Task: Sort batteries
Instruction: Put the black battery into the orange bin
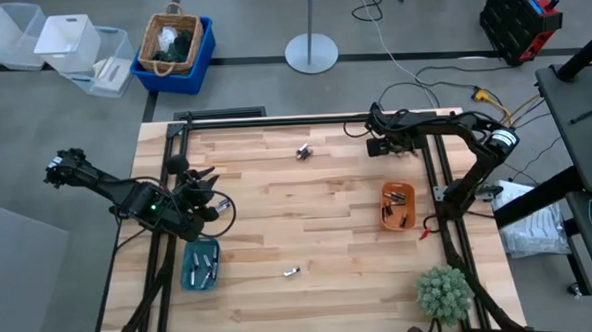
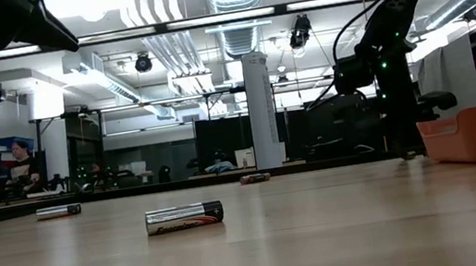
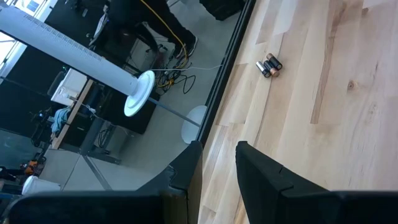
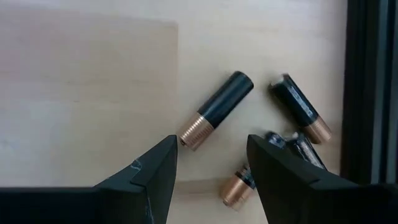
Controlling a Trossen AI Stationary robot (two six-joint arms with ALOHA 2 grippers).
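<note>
From above, the right gripper [image 1: 379,145] is hovering at the tabletop's [image 1: 328,215] far edge; the left gripper [image 1: 209,193] is waiting beside the teal tray [image 1: 200,265]. Its wrist view is showing the right gripper parted and empty, batteries [image 4: 216,109] lying just ahead. Judged: picking; next, descending and closing on one battery.

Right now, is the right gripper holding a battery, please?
No; the right gripper is open above loose batteries, its fingers gripping nothing.

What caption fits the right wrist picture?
Open right gripper hovering over four black-and-copper batteries lying on the wooden table.
</note>
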